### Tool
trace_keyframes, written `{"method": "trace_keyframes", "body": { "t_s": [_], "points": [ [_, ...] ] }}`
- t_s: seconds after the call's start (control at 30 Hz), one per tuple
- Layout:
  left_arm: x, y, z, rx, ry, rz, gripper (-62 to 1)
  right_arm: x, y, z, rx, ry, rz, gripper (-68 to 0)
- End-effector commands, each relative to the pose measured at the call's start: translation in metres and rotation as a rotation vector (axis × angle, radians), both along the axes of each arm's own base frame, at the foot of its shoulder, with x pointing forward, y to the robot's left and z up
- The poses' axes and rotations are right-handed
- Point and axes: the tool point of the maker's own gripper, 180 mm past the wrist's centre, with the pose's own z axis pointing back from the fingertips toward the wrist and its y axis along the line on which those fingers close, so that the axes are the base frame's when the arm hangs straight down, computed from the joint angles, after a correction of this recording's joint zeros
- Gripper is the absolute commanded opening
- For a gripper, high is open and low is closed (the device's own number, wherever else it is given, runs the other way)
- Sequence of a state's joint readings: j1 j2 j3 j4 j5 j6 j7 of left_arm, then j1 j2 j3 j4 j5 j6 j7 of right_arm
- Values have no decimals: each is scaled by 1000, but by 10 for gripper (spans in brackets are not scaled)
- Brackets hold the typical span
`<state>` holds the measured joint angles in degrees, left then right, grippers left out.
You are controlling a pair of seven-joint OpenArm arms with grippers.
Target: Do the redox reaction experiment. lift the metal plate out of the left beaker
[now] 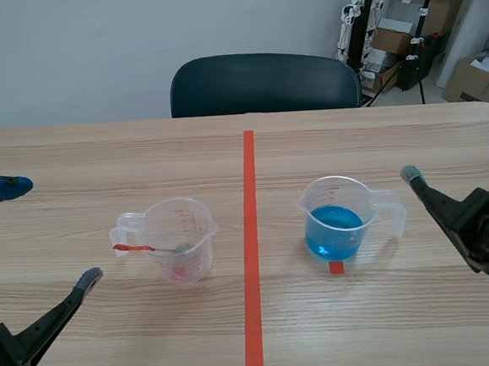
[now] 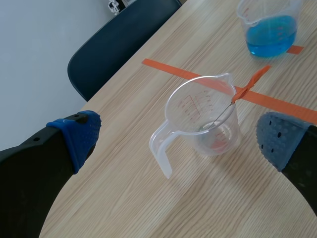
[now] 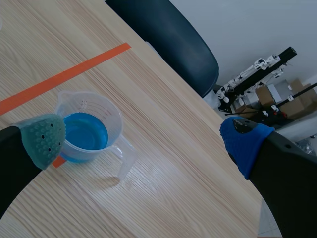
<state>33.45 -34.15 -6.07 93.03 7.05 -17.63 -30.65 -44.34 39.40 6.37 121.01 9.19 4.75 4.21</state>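
Currently: metal plate (image 1: 148, 248) leaning in left beaker (image 1: 181, 239), unlifted | left hand (image 1: 51, 233) spread, short of it | right hand (image 3: 144, 138) spread | grasp, lift pending

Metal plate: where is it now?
Scene view: the metal plate leans inside the clear beaker left of the orange tape line, orange end over its rim.

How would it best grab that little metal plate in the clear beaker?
By the orange tab at the plate's upper end. It pokes out over the beaker's rim into open air, while the metal slants down inside. Probably best to come from above and outside, pinching the tab's flat faces.
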Motion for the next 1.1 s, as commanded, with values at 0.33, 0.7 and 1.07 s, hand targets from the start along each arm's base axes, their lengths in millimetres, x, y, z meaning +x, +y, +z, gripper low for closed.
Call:
{"method": "trace_keyframes", "body": {
  "t_s": [0.33, 0.7, 1.07],
  "points": [
    [3, -4, 14, -23, -44, -6, 14, 3, -5, 4, -42, -21, -12, 4],
    [4, -3, 12, -15, -36, 0, 14, 3, -4, 4, -34, -18, -11, 4],
    [3, -1, 7, -8, -19, 8, 14, 3, -1, 6, -26, -28, 5, 4]
  ]
}}
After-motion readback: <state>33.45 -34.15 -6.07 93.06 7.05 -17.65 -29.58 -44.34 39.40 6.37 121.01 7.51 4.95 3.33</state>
